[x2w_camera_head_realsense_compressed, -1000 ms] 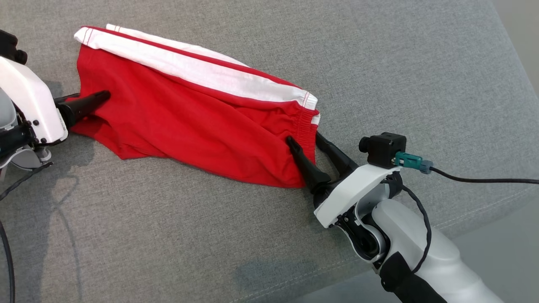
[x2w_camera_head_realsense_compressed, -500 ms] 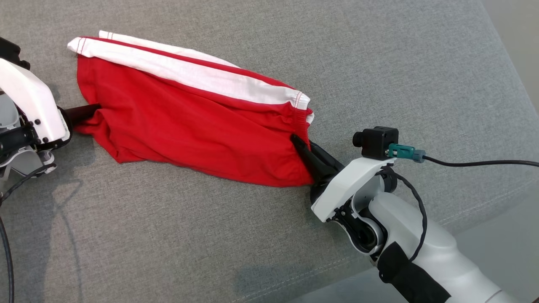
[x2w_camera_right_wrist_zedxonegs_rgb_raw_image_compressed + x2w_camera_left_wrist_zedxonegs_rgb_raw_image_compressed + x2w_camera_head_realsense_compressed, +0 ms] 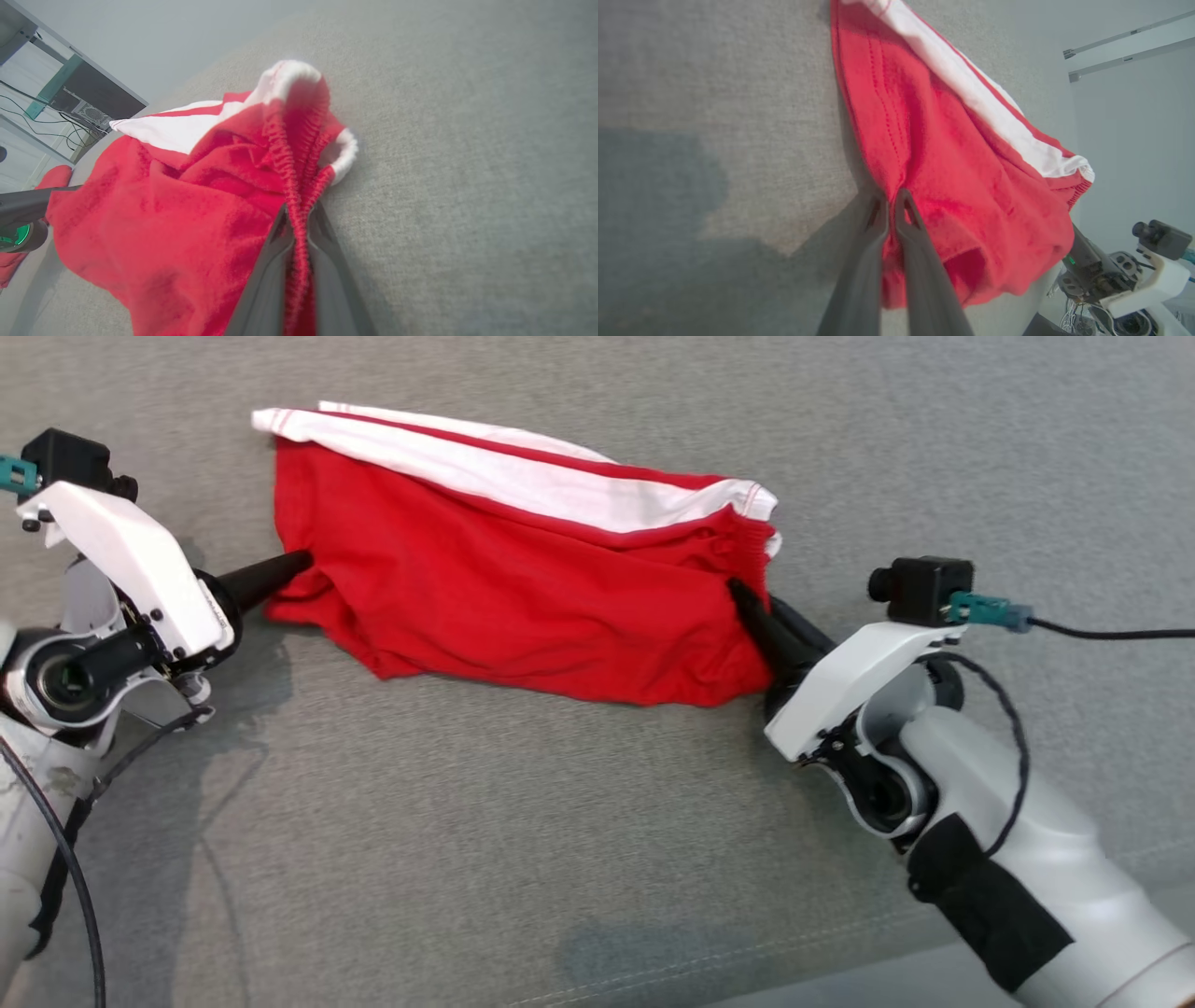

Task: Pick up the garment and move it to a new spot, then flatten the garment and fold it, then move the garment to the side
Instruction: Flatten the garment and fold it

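One garment [image 3: 523,607], a pair of red shorts in soft knit cloth, lies stretched sideways across the far middle of a grey fabric-covered surface [image 3: 560,859]. Its underside and the leg openings are hidden in its own folds. Along the far edge runs a white side band [image 3: 560,485], split by one thin red line. The end nearest the robot's right carries a gathered elastic waistband [image 3: 299,154], ribbed and bunched. The opposite hem shows rows of stitching in the left wrist view [image 3: 962,186], which is slightly soft in focus. The near edge sags in loose wrinkles.

Two tools hold it, one at each end. The left tool [image 3: 297,562] has its two dark tapered fingers pressed together on the red hem. In its own wrist view [image 3: 891,198] only a sliver of cloth separates them. The right tool [image 3: 742,593] is pinched tight on the waistband, and the elastic runs straight down between its fingers [image 3: 300,214]. In the head view both sets of fingertips are partly buried in red cloth, so the exact bite is hard to see there.

Each wrist has a white shell and a small black camera, two cameras in all, [image 3: 56,457] and [image 3: 920,588]. A black cable [image 3: 1102,635] leaves the right one. Both forearms are cut off by the edges of the head view. The surface is coarse woven grey, with one seam line [image 3: 747,952] near its front.
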{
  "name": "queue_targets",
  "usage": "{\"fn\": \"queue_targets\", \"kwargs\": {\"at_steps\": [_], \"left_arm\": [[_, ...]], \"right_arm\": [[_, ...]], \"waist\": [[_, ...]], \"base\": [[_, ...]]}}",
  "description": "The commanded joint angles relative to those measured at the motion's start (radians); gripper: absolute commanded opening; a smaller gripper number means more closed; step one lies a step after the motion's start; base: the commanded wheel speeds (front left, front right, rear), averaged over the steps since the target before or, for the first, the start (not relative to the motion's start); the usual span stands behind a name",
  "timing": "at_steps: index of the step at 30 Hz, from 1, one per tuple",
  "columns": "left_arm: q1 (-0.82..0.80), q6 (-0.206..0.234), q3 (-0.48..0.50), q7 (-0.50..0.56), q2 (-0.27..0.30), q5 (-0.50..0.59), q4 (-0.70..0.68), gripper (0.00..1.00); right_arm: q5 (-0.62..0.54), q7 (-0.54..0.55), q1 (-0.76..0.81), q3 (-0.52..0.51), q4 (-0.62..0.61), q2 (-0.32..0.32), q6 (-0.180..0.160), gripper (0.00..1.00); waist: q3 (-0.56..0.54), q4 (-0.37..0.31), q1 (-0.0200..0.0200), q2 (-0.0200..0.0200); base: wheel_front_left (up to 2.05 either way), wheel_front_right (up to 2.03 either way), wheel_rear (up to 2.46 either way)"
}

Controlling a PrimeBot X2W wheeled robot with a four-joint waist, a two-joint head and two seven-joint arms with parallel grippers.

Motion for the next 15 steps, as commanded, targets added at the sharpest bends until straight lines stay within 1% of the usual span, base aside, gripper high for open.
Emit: {"fn": "queue_targets", "kwargs": {"at_steps": [1,9,11,12,15], "left_arm": [[0.007,-0.008,0.054,-0.028,0.04,-0.015,-0.033,0.0],[0.162,-0.054,0.099,-0.176,0.008,-0.044,-0.128,0.0],[0.211,-0.063,0.099,-0.211,0.006,-0.039,-0.16,0.0],[0.258,-0.072,0.101,-0.249,-0.003,-0.036,-0.198,0.0],[0.303,-0.078,0.103,-0.283,-0.005,-0.031,-0.235,0.0]], "right_arm": [[0.023,0.023,0.019,-0.004,-0.039,-0.016,0.004,0.0],[0.094,0.16,0.092,-0.045,-0.198,-0.144,0.004,0.0],[0.115,0.192,0.122,-0.066,-0.241,-0.174,0.004,0.0],[0.139,0.218,0.158,-0.098,-0.282,-0.201,0.004,0.0],[0.15,0.237,0.196,-0.131,-0.318,-0.225,0.004,0.0]], "waist": [[-0.017,0.054,0.0,0.0],[-0.069,0.17,0.0,0.0],[-0.082,0.197,0.0,0.0],[-0.094,0.228,0.0,0.0],[-0.105,0.253,0.0,0.0]], "base": [[0.0,0.0,0.0],[0.0,0.0,0.0],[0.0,0.0,0.0],[0.0,0.0,0.0],[0.0,0.0,0.0]]}}
